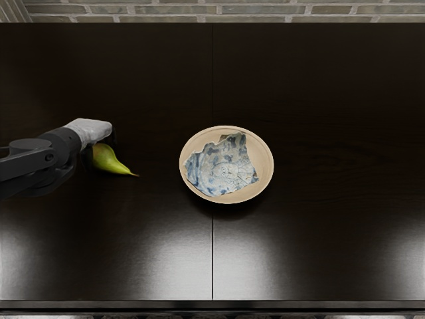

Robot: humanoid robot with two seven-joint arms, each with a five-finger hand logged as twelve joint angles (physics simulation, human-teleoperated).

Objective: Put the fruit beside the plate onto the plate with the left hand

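Fruit [109, 160]: yellow-green, pear-shaped, lying flat on the dark surface [319, 232]. Long axis runs roughly 10-to-4 o'clock. Fat end is up-left, and the thin pointed tip is down-right, aimed at about 4 o'clock and angled below the plate rather than straight at it. The tip is fully visible and touches nothing but the surface. The fat end is partly in shadow under the hand.

Left hand [88, 130]: pale grey, sits at about 11 o'clock from the fruit, over or just against its fat end. From this angle it reads as one rounded shape, so I can't tell whether it is open or closed, or whether it actually has hold of the fruit. Contact is not clear either.

Left arm [33, 163]: dark, comes in from the left edge at about 9 o'clock of the frame and rises slightly toward the hand.

Plate [263, 157]: cream rim with a blue-and-white pattern in the centre, at 3 o'clock from the fruit. It is well apart from the fruit, with bare surface between the tip and the rim. It sits across the seam [212, 252] that runs 12-to-6 down the surface, with about a third of it left of the seam.

Brick wall [199, 9] runs along the 12 o'clock edge.
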